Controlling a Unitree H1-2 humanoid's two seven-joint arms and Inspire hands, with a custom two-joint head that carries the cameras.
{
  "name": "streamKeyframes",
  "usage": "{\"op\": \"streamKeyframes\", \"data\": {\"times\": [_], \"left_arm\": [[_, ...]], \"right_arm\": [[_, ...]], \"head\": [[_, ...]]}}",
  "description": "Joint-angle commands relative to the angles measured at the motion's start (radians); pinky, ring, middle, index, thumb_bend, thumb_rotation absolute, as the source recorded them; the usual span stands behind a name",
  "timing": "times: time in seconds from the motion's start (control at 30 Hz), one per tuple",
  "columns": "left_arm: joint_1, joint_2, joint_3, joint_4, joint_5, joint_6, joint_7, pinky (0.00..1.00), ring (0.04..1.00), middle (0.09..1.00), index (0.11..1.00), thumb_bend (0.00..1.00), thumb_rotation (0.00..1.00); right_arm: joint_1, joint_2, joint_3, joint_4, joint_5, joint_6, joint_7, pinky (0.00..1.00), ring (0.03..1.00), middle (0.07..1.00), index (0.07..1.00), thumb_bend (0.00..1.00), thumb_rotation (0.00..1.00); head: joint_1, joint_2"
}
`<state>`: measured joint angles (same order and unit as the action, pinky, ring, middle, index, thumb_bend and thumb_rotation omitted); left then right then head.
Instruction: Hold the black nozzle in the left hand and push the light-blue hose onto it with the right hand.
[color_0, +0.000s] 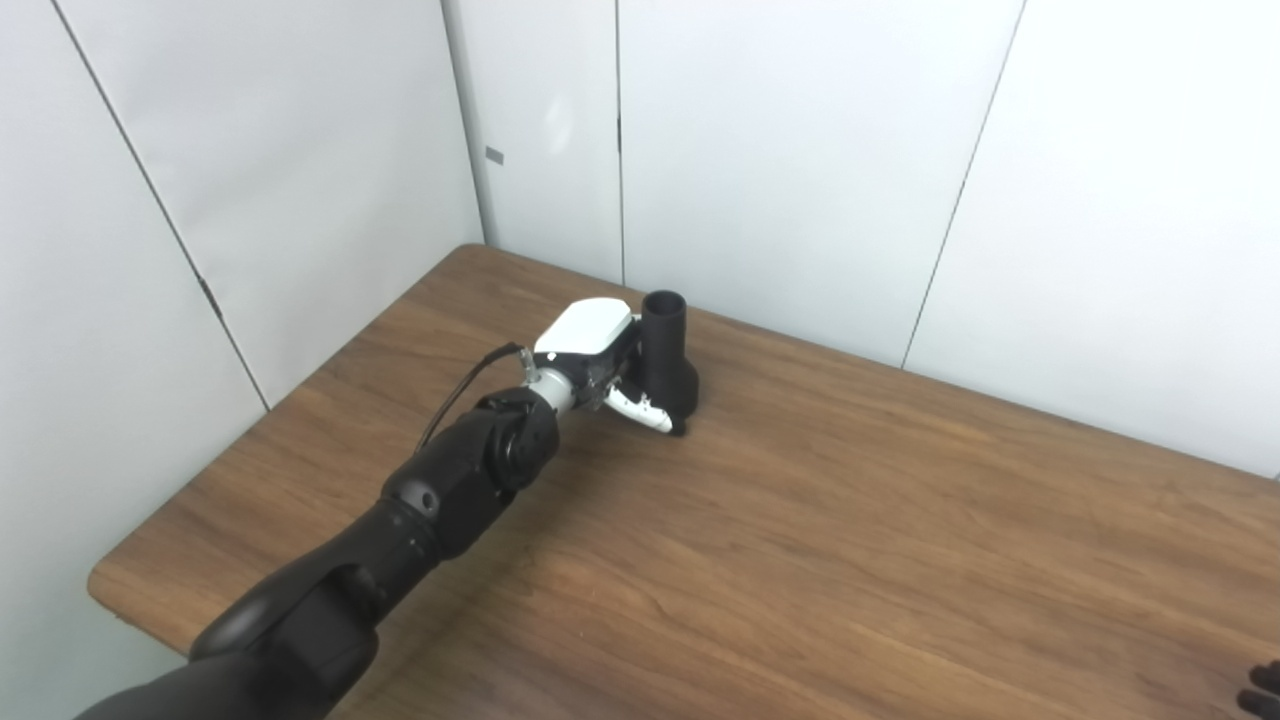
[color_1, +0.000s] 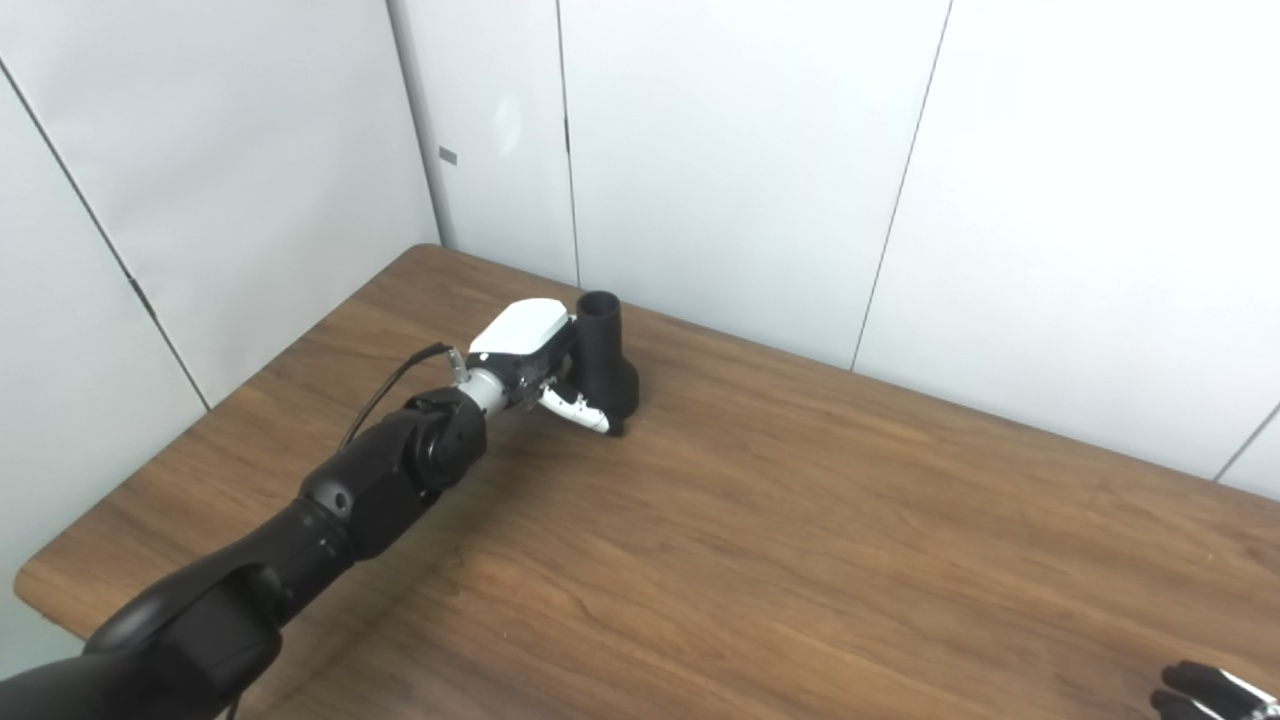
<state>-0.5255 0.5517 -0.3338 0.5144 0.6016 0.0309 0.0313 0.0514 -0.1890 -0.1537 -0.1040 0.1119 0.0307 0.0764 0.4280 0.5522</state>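
Wooden table (color_0: 900, 560) fills the near view. On its far left, the left hand (color_0: 600, 365) is at the upright black nozzle (color_0: 668, 360), its fingers partly hidden behind it, so whether holding is done is unclear. Right hand (color_1: 1205, 692) barely shows at the near right; its fingers cannot be judged. No light-blue hose is visible, so pushing remains.

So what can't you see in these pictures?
- Light-blue hose: in neither view.
- Right hand: cut off by the bottom-right corner in both views; open or shut unclear.
- Left hand fingers: partly hidden behind the black nozzle, so the grip is unclear.
- Nozzle's far side: faces away.
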Motion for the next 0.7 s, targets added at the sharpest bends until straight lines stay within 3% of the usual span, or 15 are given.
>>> {"op": "streamKeyframes", "data": {"times": [0.0, 0.2, 0.27, 0.33, 0.4, 0.43, 0.5, 0.67], "left_arm": [[0.1, -0.054, -0.074, 0.053, 0.0, 0.018, -0.126, 0.55, 0.676, 0.732, 0.746, 1.0, 0.23], [0.1, -0.06, -0.091, 0.088, 0.02, -0.026, -0.09, 0.6, 0.698, 0.733, 0.735, 1.0, 0.26], [0.103, -0.066, -0.095, 0.103, 0.032, -0.043, -0.061, 0.49, 0.591, 0.642, 0.693, 1.0, 0.24], [0.105, -0.071, -0.099, 0.12, 0.041, -0.068, -0.025, 0.47, 0.559, 0.615, 0.657, 1.0, 0.22], [0.111, -0.079, -0.097, 0.142, 0.043, -0.109, 0.031, 0.46, 0.529, 0.571, 0.59, 0.98, 0.12], [0.114, -0.085, -0.092, 0.152, 0.034, -0.13, 0.053, 0.45, 0.511, 0.551, 0.541, 0.76, 0.09], [0.12, -0.094, -0.088, 0.169, 0.023, -0.157, 0.087, 0.43, 0.475, 0.501, 0.499, 0.57, 0.02], [0.137, -0.119, -0.081, 0.193, 0.011, -0.192, 0.162, 0.34, 0.396, 0.449, 0.507, 0.52, 0.0]], "right_arm": [[-0.007, -0.013, -0.006, -0.029, 0.003, -0.017, 0.002, 0.54, 0.649, 0.67, 0.628, 0.46, 0.39], [-0.004, -0.014, -0.008, -0.037, 0.005, -0.001, 0.001, 0.54, 0.65, 0.672, 0.63, 0.47, 0.41], [-0.004, -0.014, -0.009, -0.04, 0.008, 0.008, 0.001, 0.55, 0.653, 0.673, 0.63, 0.5, 0.41], [-0.002, -0.015, -0.008, -0.046, 0.006, 0.013, 0.002, 0.55, 0.656, 0.676, 0.632, 0.49, 0.42], [-0.001, -0.016, -0.008, -0.047, 0.003, 0.01, 0.002, 0.55, 0.66, 0.678, 0.636, 0.48, 0.41], [-0.001, -0.017, -0.009, -0.046, 0.002, 0.009, 0.003, 0.56, 0.661, 0.678, 0.636, 0.47, 0.4], [-0.001, -0.017, -0.009, -0.047, 0.001, 0.01, 0.002, 0.56, 0.666, 0.683, 0.64, 0.46, 0.4], [-0.003, -0.018, -0.01, -0.045, 0.003, 0.011, 0.003, 0.55, 0.657, 0.678, 0.636, 0.48, 0.41]], "head": [[0.0, 0.002], [-0.002, 0.004], [-0.002, 0.004], [-0.001, 0.009], [-0.001, 0.009], [-0.002, 0.01], [-0.002, 0.009], [-0.001, 0.011]]}}
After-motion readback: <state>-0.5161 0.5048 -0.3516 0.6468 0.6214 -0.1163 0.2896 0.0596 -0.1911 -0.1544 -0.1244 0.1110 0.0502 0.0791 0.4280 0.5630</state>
